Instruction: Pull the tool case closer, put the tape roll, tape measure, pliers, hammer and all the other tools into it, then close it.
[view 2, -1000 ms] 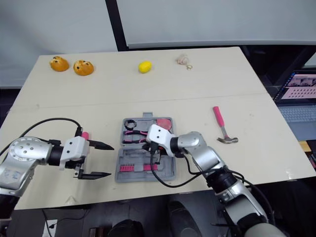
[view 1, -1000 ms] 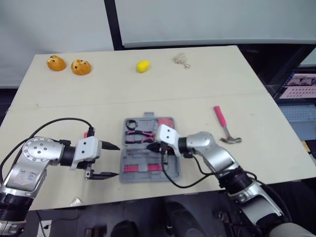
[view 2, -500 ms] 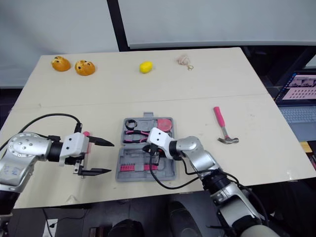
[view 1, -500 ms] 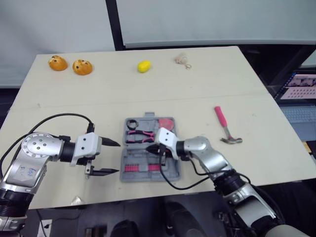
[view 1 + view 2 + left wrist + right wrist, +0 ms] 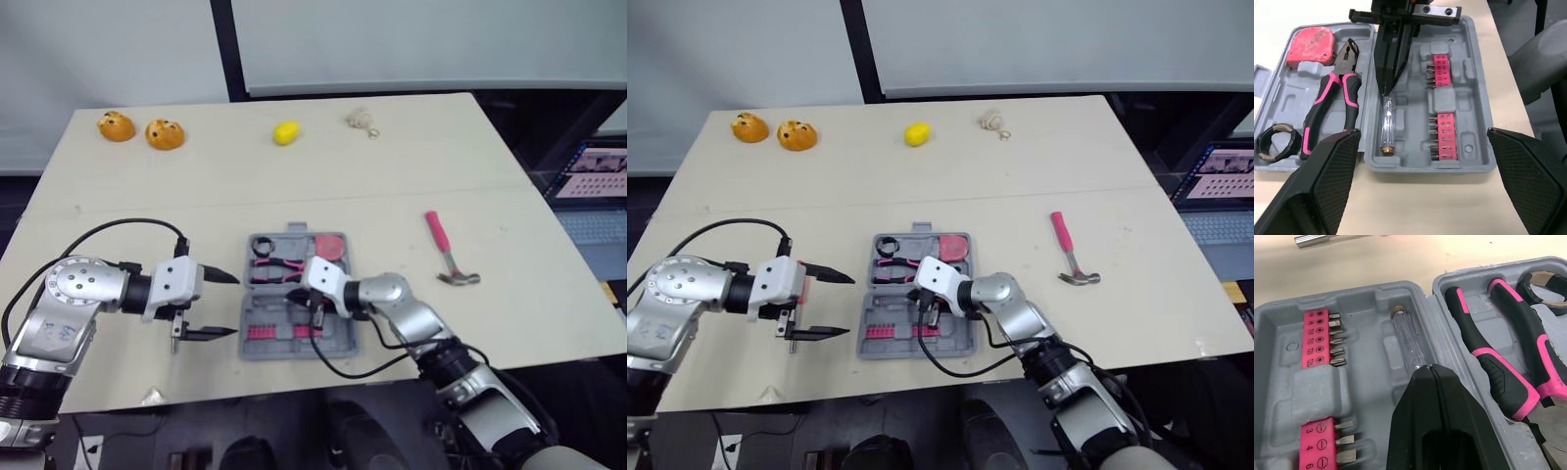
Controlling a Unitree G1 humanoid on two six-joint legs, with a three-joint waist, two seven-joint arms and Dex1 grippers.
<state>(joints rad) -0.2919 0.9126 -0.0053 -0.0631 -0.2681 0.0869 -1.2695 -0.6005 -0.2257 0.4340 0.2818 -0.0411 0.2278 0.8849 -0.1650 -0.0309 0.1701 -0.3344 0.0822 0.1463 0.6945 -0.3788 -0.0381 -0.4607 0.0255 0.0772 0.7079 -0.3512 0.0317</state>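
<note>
The grey tool case (image 5: 345, 328) lies open near the table's front edge. In it are the black tape roll (image 5: 261, 247), the pink pliers (image 5: 275, 268), the red tape measure (image 5: 331, 245), pink bit strips (image 5: 271, 333) and a clear-handled screwdriver (image 5: 1406, 340). My right gripper (image 5: 316, 308) is over the case, shut, its tip touching the screwdriver handle (image 5: 1386, 125). My left gripper (image 5: 235, 305) stands open just left of the case, nothing between its fingers. The pink-handled hammer (image 5: 449, 253) lies on the table to the right of the case.
Two orange buns (image 5: 116, 125) (image 5: 163, 133), a yellow lemon (image 5: 285, 132) and a small beige object (image 5: 361, 117) sit along the far edge. A laptop (image 5: 593, 157) stands off the table's right side. Bare tabletop separates the case and the hammer.
My right gripper has slid a little to the left over the case, down onto the screwdriver slot. The left gripper has shifted slightly away from the table's front edge, still open.
</note>
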